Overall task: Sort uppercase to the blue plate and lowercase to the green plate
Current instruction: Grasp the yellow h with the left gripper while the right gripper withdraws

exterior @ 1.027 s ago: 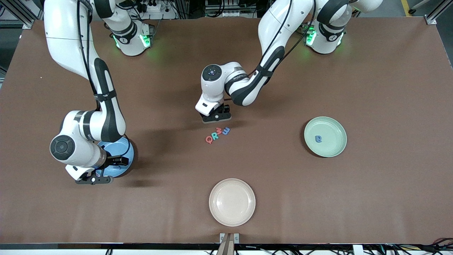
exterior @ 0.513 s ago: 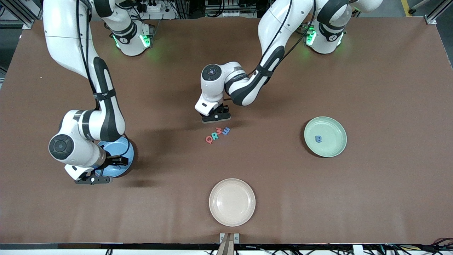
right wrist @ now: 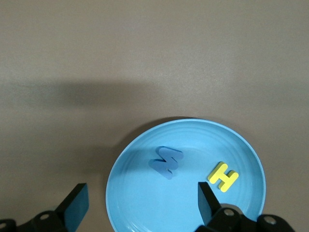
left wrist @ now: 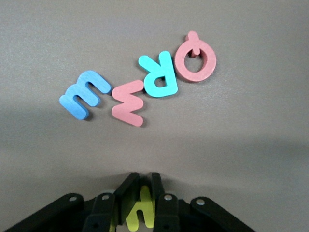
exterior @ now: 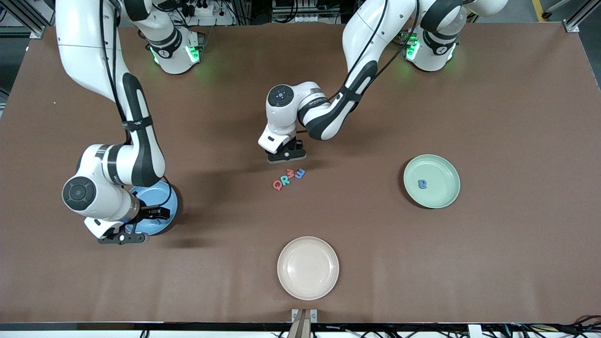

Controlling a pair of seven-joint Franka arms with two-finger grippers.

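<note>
Yellow h (left wrist: 139,215) pinched in left tool (left wrist: 140,203); right tool (right wrist: 140,203) spread over blue plate (right wrist: 140,212).

matt foam letters (left wrist: 145,87), glossy blue plate (right wrist: 140,203), matt brown cloth table (exterior: 493,117).

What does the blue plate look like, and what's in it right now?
The blue plate is round, smooth and shiny sky blue, with a raised rim and faint rings inside. It sits flat on the brown table at the right arm's end. A blue N and a yellow H lie flat in it, apart from each other. The right tool hangs open above it, touching nothing.
</note>
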